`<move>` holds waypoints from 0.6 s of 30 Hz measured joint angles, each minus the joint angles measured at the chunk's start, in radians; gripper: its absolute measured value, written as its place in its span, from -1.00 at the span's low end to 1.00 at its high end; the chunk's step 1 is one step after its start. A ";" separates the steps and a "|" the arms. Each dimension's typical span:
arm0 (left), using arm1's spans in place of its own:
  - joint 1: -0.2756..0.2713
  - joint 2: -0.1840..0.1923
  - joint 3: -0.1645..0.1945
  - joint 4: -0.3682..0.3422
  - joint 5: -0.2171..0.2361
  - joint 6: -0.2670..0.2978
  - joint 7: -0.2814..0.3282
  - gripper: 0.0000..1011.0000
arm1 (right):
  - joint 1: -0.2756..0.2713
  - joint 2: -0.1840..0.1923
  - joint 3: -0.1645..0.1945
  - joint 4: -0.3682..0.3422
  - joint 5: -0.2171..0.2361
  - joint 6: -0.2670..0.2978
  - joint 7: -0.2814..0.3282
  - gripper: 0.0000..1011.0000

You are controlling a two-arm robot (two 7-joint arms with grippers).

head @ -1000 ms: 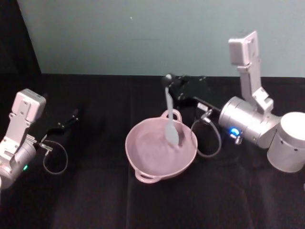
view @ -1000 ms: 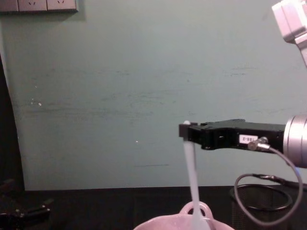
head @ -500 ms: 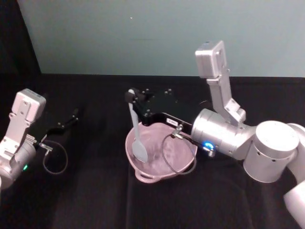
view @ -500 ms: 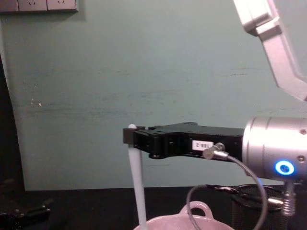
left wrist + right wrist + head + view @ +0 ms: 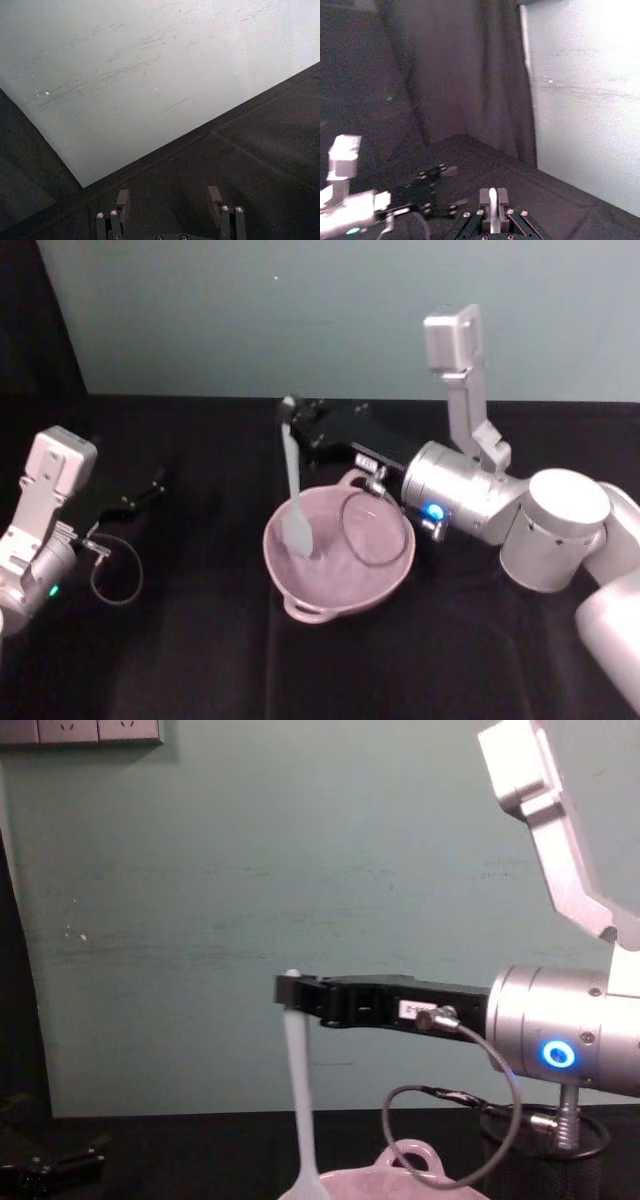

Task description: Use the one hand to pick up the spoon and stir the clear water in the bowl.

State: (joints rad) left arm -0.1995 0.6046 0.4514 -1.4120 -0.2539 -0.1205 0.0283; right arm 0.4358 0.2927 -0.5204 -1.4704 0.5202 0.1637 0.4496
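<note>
Far left of worktop [image 5: 200, 660]: left tool [image 5: 153, 483] parked low over the black cloth, well apart from everything else. In left wrist view, fingers [image 5: 122, 199] spread wide, nothing between them.

Left of centre: spoon [image 5: 293, 475] hanging near upright, slightly tilted, flat head down inside bowl [image 5: 330, 608] on its left side. Head near or touching the inner wall, cannot tell which. Water surface not made out. Bowl near middle of worktop.

Above bowl's left rim: right tool [image 5: 292, 408] reaching in level from the right, clamped on the very top of the spoon handle. Same in right wrist view, white handle pinched between the two fingers. Silver wrist [image 5: 455, 502] with blue light just right of bowl.

Step in hand, as judged: stirring; pickup done.

Next move, as judged: carry the head round in a circle inside the wall, height held, head kept low in the water, no scraping of the bottom. Risks: grip at the extreme end, so possible pivot of spoon in the jaws; shove or tip of bowl from any press on the wall
</note>
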 joint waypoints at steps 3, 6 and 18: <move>0.000 0.000 0.000 0.000 0.000 0.000 0.000 1.00 | 0.013 -0.002 0.019 0.039 0.013 -0.010 -0.005 -0.81; 0.000 0.000 0.000 0.000 0.000 0.000 0.000 1.00 | 0.017 0.006 0.039 0.055 0.017 -0.019 -0.021 -0.81; 0.000 0.000 0.000 0.000 0.000 0.000 0.000 1.00 | -0.026 0.082 0.104 -0.002 0.009 -0.025 -0.067 -0.81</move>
State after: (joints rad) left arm -0.1996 0.6047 0.4514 -1.4120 -0.2539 -0.1205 0.0283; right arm 0.4100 0.3743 -0.4168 -1.4725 0.5290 0.1390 0.3822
